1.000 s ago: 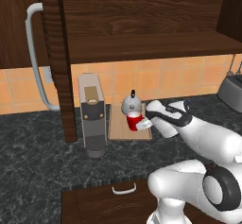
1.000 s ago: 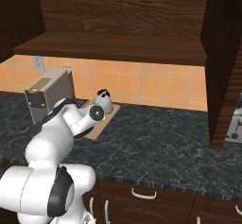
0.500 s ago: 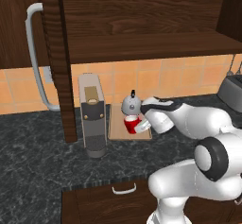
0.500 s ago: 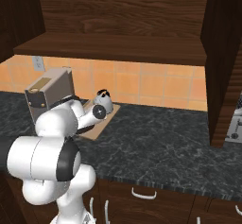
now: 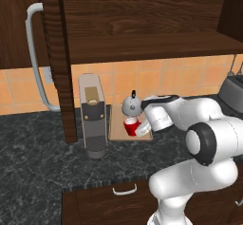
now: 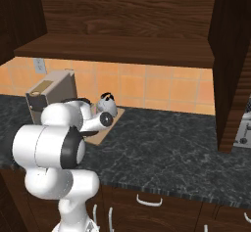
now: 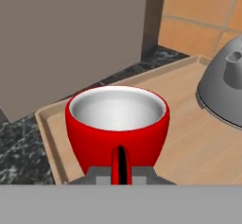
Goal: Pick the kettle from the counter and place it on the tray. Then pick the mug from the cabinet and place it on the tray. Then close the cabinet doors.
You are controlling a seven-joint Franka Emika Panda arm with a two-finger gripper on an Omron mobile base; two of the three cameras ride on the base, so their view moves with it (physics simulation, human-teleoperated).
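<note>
so the end effector (image 7: 121, 171) is clamped shut on the red mug's (image 7: 117, 124) handle; mug sits upright over the front of the wooden tray (image 7: 198, 142); kettle (image 5: 131, 104) is on the tray just behind it; coffee machine (image 5: 92, 115) right beside the tray on the dark tabletop (image 5: 38, 157); cabinet doors (image 5: 58, 58) open

Orange tiled wall (image 5: 190, 77) behind the worktop, with a socket (image 6: 37, 65) at its left end. Grey-beige coffee machine (image 5: 92, 115) stands near the back edge. Wooden drawers (image 6: 162, 204) below, curved handles.
</note>
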